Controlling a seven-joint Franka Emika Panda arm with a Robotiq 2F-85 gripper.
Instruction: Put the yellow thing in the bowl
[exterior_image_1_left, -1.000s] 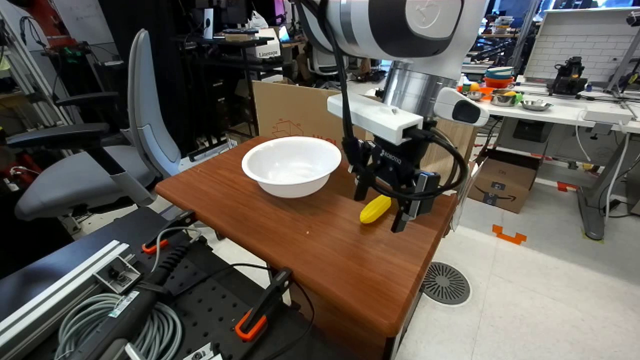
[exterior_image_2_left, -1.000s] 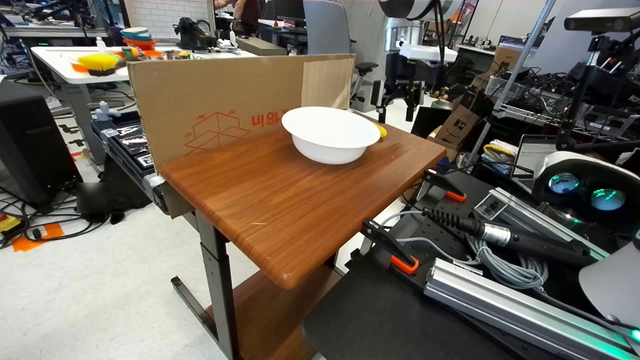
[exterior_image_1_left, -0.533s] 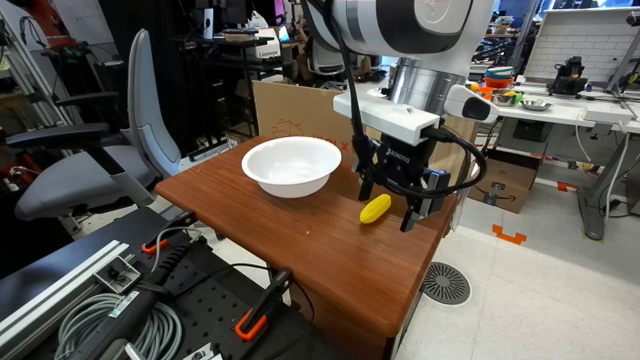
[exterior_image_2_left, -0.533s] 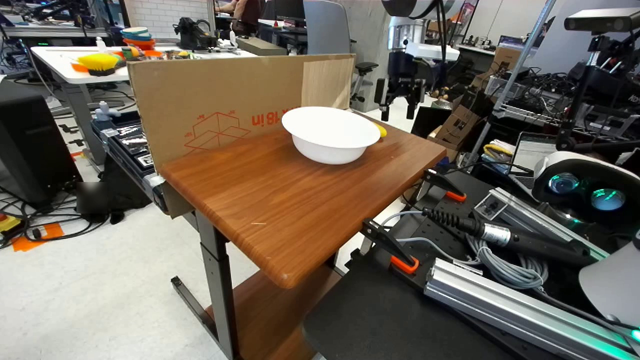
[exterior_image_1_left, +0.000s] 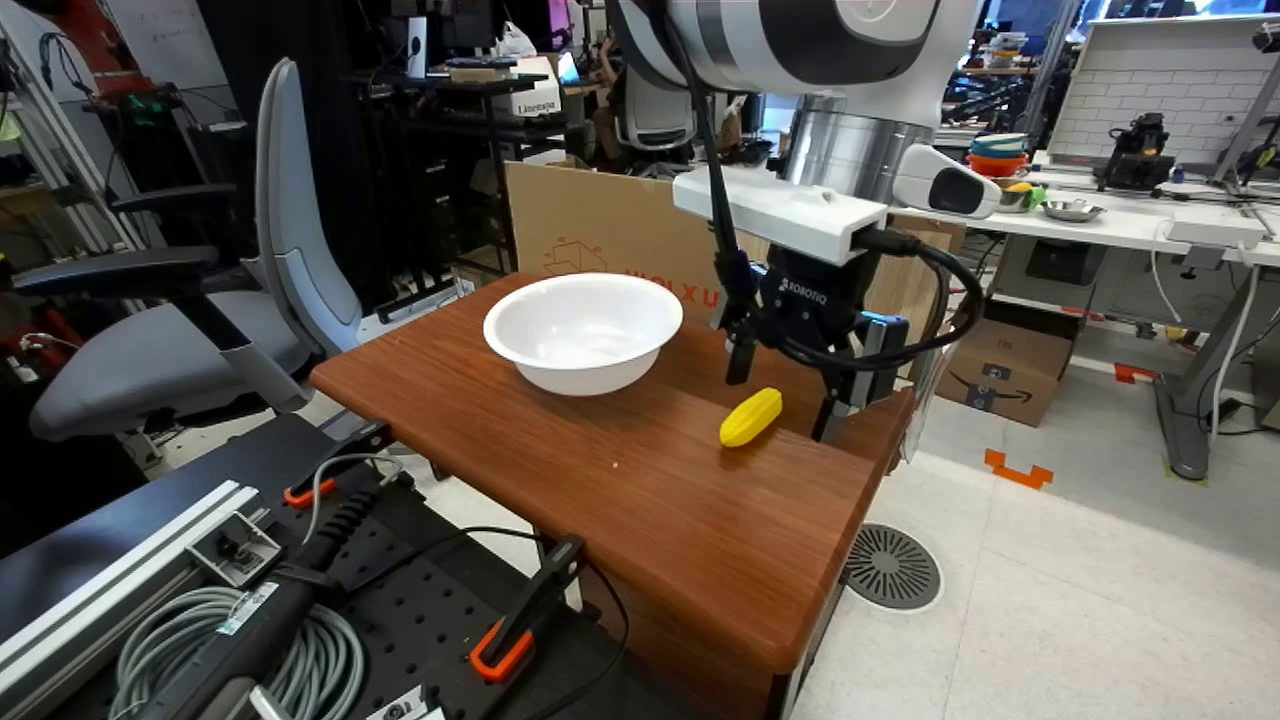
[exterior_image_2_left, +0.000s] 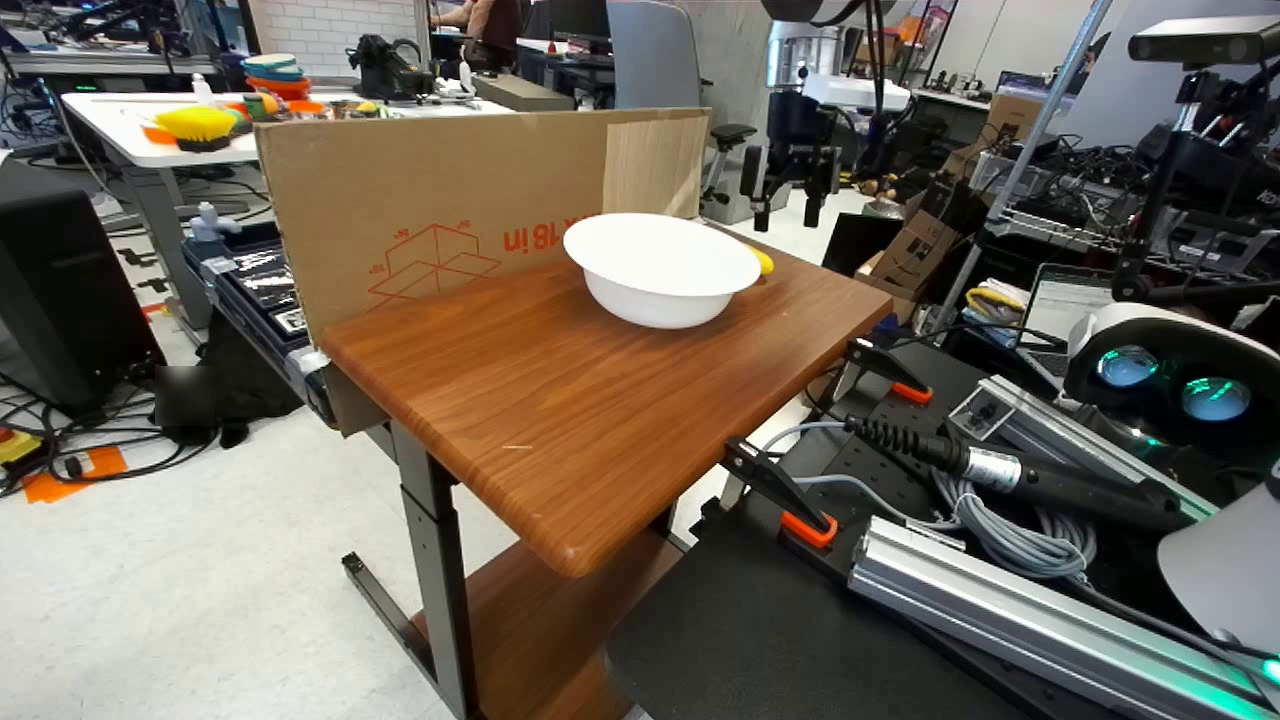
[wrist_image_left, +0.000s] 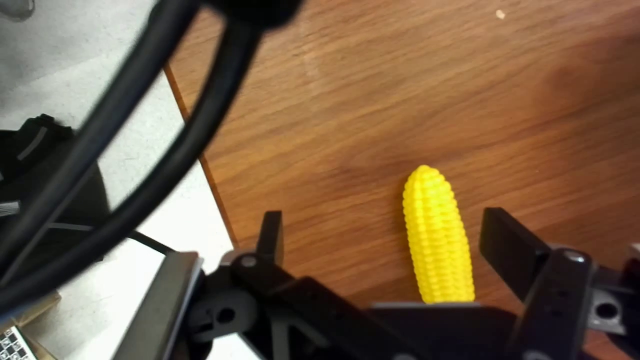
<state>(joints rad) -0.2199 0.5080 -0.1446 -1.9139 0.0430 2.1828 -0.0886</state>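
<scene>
The yellow thing (exterior_image_1_left: 751, 418) looks like a small corn cob. It lies on the brown table, to the right of the bowl in an exterior view. In an exterior view it is partly hidden behind the bowl's rim (exterior_image_2_left: 764, 262). The white bowl (exterior_image_1_left: 585, 375) stands upright on the table and also shows in an exterior view (exterior_image_2_left: 660, 295). My gripper (exterior_image_1_left: 782, 402) is open and empty, above and behind the yellow thing. In the wrist view the yellow thing (wrist_image_left: 437, 240) shows between the open fingers (wrist_image_left: 382, 220), nearer the right finger, its lower end hidden by the gripper body.
A cardboard panel (exterior_image_2_left: 450, 220) stands along one table edge. The table (exterior_image_1_left: 640, 500) edge shows close to the gripper's left finger in the wrist view. Black and orange clamps (exterior_image_1_left: 530, 610) sit at the side by a dark bench. A grey chair (exterior_image_1_left: 200, 300) stands beyond the bowl.
My open gripper has shifted a little to the right and upward in an exterior view, and a little upward in both. The yellow thing and the bowl have not moved.
</scene>
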